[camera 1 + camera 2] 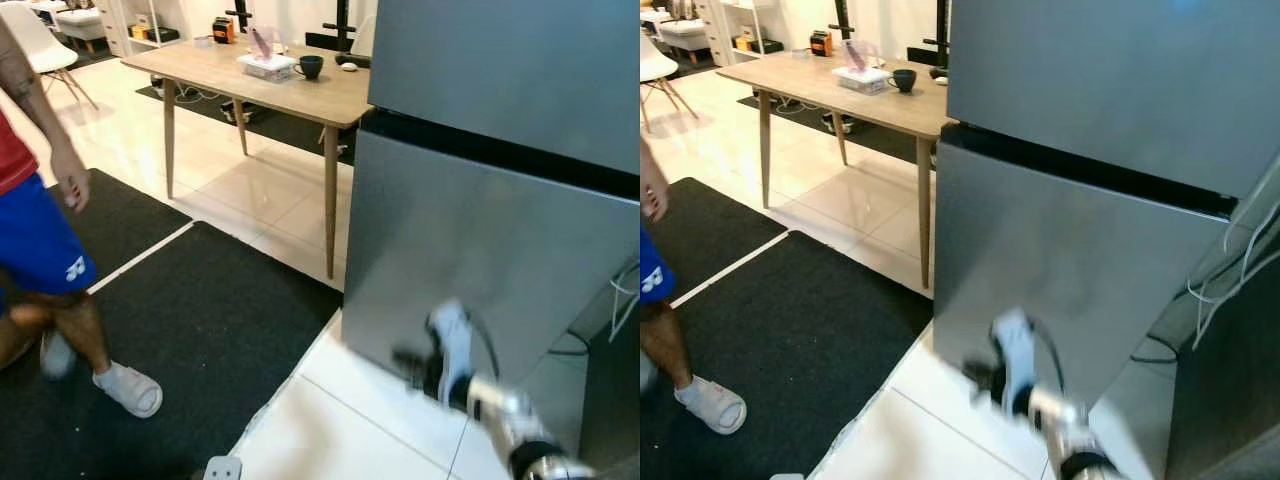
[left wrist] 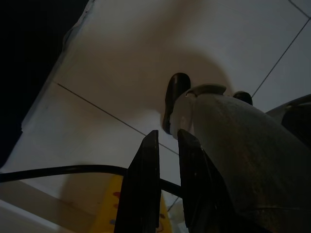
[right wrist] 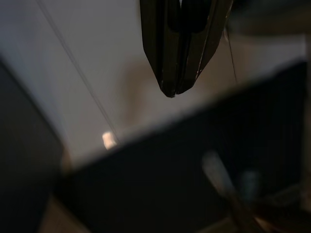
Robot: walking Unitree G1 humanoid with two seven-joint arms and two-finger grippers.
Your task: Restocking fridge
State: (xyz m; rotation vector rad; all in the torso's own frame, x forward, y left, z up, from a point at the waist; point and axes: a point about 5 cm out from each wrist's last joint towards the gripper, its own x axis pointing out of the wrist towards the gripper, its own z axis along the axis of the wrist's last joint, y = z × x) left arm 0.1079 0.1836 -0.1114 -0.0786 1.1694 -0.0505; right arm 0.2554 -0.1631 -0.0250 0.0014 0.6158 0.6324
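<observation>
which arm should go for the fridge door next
Probably the right. The right gripper is raised in front of the fridge's lower door, fingers together, and the fridge stands on the robot's right. The left gripper hangs low over the floor tiles, pointing down.

Blurred right tool (image 1: 412,362) before closed fridge (image 1: 500,200).

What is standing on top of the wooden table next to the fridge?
On the wooden table stand a dark cup, a white tissue box and a small white thing. The fridge covers the table's right end, so anything there is hidden.
</observation>
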